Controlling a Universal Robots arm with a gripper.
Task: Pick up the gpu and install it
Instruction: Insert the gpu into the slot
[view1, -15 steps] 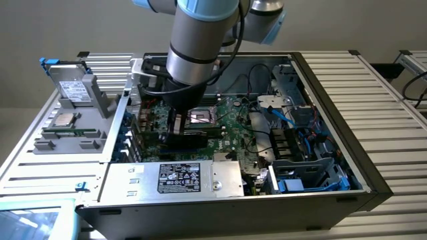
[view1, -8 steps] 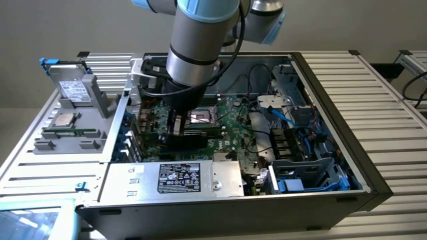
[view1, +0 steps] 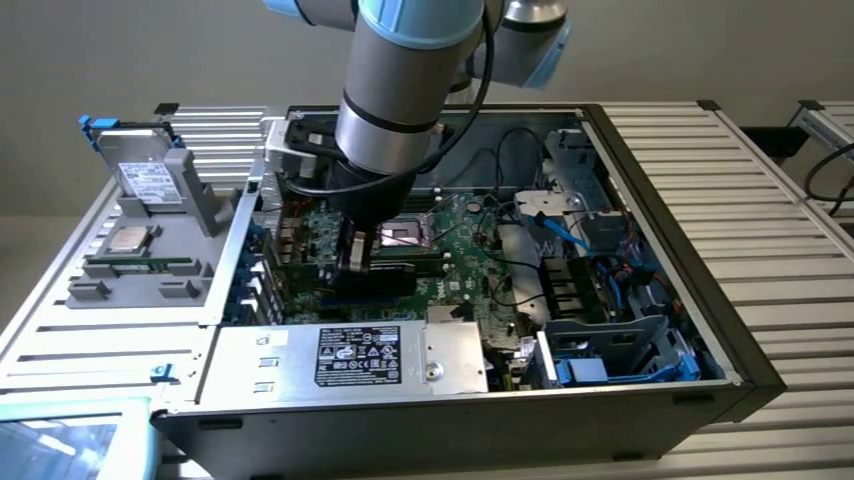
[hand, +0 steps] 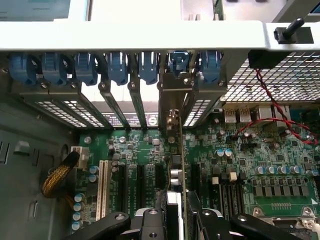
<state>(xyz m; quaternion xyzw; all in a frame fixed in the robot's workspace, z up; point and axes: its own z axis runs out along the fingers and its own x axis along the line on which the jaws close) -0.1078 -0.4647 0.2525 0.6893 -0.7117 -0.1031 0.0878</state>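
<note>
Gripper (hand: 177, 220) clamps gpu (hand: 181, 165) edge-on (bracket at blue latches), standing upright over motherboard (hand: 250, 165) expansion slots.

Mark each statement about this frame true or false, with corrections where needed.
1. The gripper is down inside the open computer case. True.
2. The gpu stands on edge between the jaws, over the motherboard. True.
3. The gpu lies flat on the grey holder outside the case. False: the jaws hold it inside the case.
4. The blue slot clips are red. False: they are blue.
5. The case side is closed. False: it is open.
</note>
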